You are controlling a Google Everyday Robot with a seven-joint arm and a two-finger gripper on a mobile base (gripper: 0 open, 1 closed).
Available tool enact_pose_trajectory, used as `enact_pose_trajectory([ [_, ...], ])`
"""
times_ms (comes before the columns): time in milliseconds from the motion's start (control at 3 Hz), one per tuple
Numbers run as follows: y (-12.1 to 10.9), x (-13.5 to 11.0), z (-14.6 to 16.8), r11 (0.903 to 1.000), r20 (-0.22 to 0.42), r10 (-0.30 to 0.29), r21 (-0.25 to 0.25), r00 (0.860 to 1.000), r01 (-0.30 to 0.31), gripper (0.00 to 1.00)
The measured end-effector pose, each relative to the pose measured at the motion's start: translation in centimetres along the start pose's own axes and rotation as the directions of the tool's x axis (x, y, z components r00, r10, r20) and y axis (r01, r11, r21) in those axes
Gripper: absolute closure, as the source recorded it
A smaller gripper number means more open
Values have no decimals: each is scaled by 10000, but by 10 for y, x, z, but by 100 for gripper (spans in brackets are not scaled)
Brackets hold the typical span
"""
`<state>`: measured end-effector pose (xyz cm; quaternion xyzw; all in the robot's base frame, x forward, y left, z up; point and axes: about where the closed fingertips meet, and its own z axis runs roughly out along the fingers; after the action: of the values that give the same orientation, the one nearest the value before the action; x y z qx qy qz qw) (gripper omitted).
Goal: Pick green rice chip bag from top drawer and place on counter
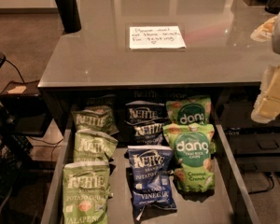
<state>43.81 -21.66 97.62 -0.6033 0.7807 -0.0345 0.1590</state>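
The green rice chip bag [192, 157] lies flat in the right row of the open top drawer [229, 171], its "dang" circle facing up. A second dang pouch [190, 112] with a darker teal circle lies just behind it, partly under the counter's edge. The counter [107, 55] is the glossy grey top above the drawer and bears a white handwritten note [156, 37]. My gripper [273, 94] shows as pale cream parts at the right edge of the view, above and to the right of the drawer, apart from the bags and holding nothing that I can see.
Three olive-green Kettle bags [86, 185] fill the drawer's left row, and blue Kettle bags [151, 176] fill the middle row. A dark post [65, 6] stands at the counter's back left corner. Cables and dark gear [9, 125] lie on the floor at the left.
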Motion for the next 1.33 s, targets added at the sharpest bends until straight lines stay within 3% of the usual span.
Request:
enact_pose_trajectory([
  [667, 3, 0, 16, 9999, 361, 58, -139, 9993, -53, 0],
  [1000, 13, 4, 54, 9988, 1266, 203, -475, 9917, -144, 0],
  [1333, 22, 6, 101, 9970, 2408, 379, -740, 9698, -206, 0],
])
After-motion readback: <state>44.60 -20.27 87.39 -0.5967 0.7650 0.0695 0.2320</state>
